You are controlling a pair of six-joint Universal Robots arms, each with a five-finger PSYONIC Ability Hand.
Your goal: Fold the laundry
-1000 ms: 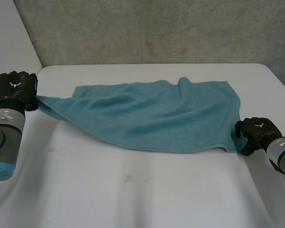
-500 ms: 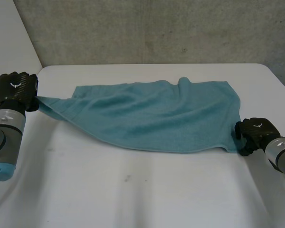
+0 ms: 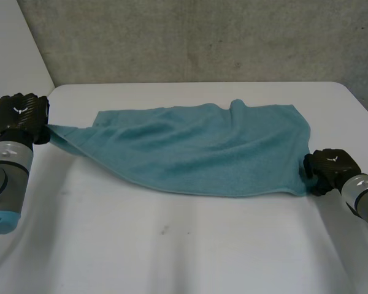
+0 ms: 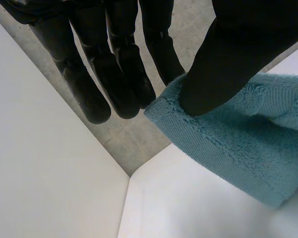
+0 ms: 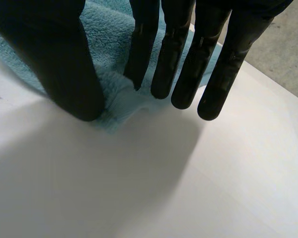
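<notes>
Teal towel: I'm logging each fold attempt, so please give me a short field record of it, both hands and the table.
cloth: teal terry towel, spread open, wrinkled, not yet folded
surface: white table
left hand: pinches the towel's left corner between thumb and fingers, with the corner lifted off the table
right hand: pinches the towel's near right corner between thumb and a finger, low at the table
backdrop: grey concrete wall

There is one teal towel (image 3: 202,150), one white table (image 3: 172,245), two black hands, namely one left hand (image 3: 21,116) and one right hand (image 3: 332,168), and two grey arms, namely one left arm (image 3: 5,171) and one right arm (image 3: 363,195).
</notes>
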